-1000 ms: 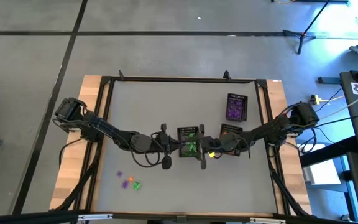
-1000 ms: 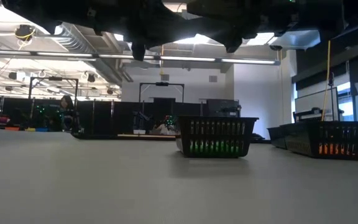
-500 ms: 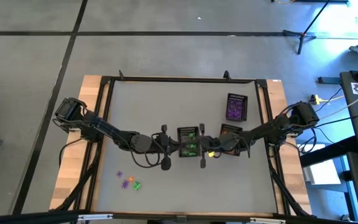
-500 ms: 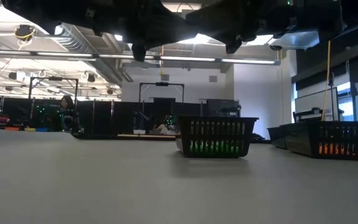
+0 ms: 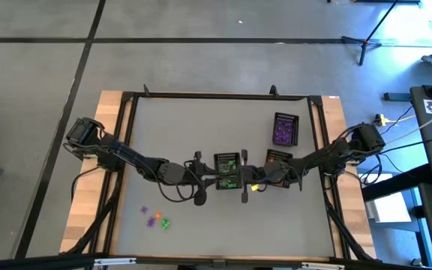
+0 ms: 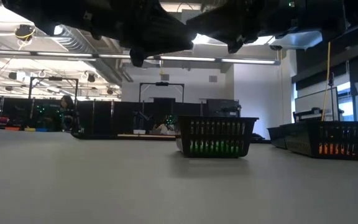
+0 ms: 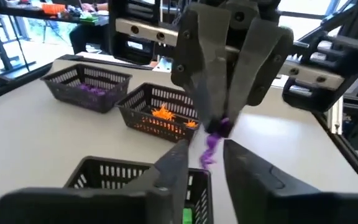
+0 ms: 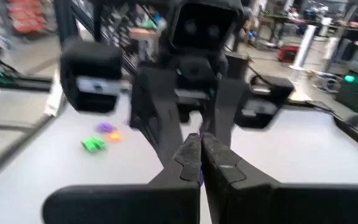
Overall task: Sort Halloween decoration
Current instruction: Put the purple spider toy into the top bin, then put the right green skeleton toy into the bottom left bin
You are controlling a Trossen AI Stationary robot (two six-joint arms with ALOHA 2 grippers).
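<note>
1. A purple trinket (image 7: 213, 140) hangs over the middle basket (image 5: 229, 172) at the tabletop's centre, pinched at its top by the right tool (image 7: 219, 126), whose fingers are pressed together on it.
2. Only the left wrist view shows this clearly. There the left tool (image 7: 204, 163) sits just below the trinket with its fingers spread, not touching it.
3. The right wrist view shows only a sliver of purple at the right tool's tips, with the left tool facing it.
4. The high view shows both tools meeting over the middle basket, which holds green pieces. An orange-filled basket (image 5: 277, 158) is just beside it and a purple-filled basket (image 5: 284, 129) farther back.
5. Four loose trinkets (image 5: 155, 219), two purple, one orange and one green, lie near the tabletop's front left.
6. A second ago the right tool was wide and the left closed; now the reverse.
7. The grey tabletop (image 5: 201, 120) has a wooden border. The low view shows a large workshop with ceiling lights behind the baskets.
</note>
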